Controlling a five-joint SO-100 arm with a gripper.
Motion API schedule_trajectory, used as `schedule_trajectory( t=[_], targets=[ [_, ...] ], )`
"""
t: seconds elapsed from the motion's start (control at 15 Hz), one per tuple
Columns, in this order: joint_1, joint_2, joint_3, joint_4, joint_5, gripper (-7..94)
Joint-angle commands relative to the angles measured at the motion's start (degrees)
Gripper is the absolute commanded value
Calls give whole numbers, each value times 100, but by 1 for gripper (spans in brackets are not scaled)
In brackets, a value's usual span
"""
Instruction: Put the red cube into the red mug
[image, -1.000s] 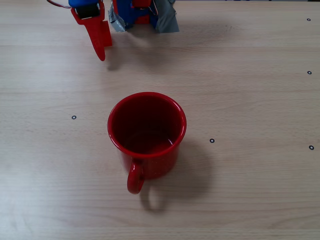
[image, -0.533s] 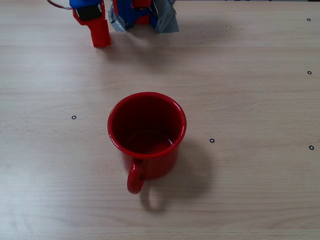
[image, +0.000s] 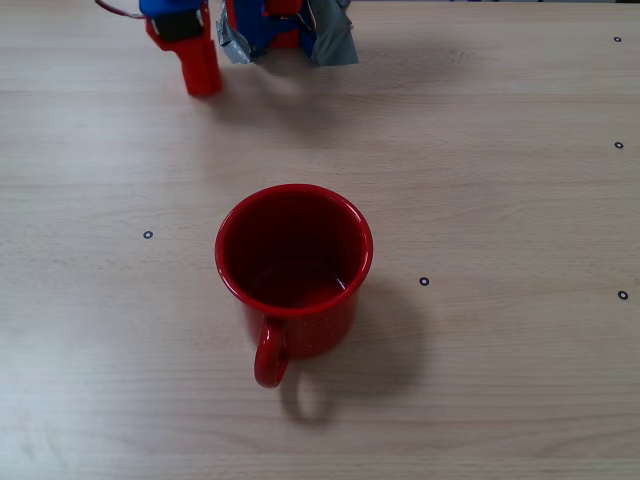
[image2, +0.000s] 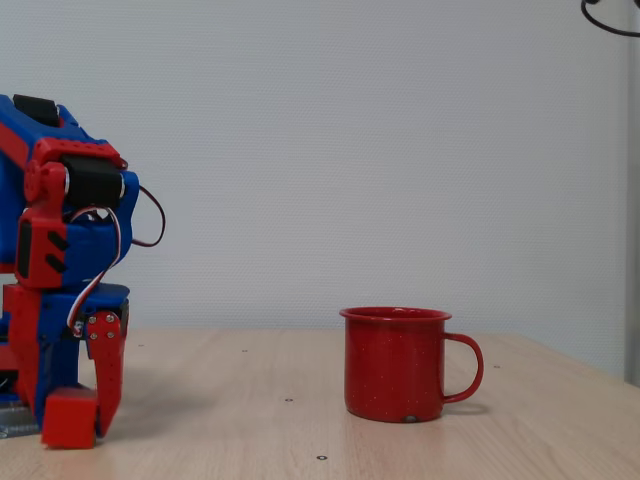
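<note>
Gripper (image2: 88, 425) is parked low beside the arm's base, well apart from the red mug (image2: 397, 363), fingers pointing down at the surface (image2: 300, 440). A red block-shaped thing sits at the fingertips in the side fixed view, touching or just off the surface; it is judged to be the red cube (image2: 69, 417), clamped between the fingers, though the contact itself cannot be made out. In the overhead fixed view only a short red stub (image: 200, 70) is seen there, so cube and finger cannot be separated.

Mug stands upright near the middle of the surface, mouth up, nothing seen inside. Handle points toward the camera in the overhead view (image: 270, 355) and away from the arm in the side view. The mug's axis is vertical. The cube has no long axis; its faces look roughly square to the surface.

Risks, as judgement:
- The grip is unverified; if only a corner is pinched, the cube could be dropped during the lift.
- A long carry to the mug is needed; if the cube is carried too low, the near rim could be struck and the mug pushed or tipped.
- If released off-centre, the cube could bounce off the rim and land beside the mug.
- Red on red on red: cube, fingers and mug are easily confused from above.
</note>
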Motion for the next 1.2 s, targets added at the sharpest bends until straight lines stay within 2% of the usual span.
schedule_trajectory(
  t=[0.0,0.4,0.6,0.8,1.0,1.13],
  targets=[
    [-211,70,-1055,624,308,0],
    [-650,26,-3674,2303,1248,0],
    [-1099,44,-5238,2760,1969,0],
    [-1433,-202,-6495,3366,2083,0],
    [-1556,-387,-6952,3366,2522,0],
    [-1995,-448,-6979,3182,3085,0]
  ],
)
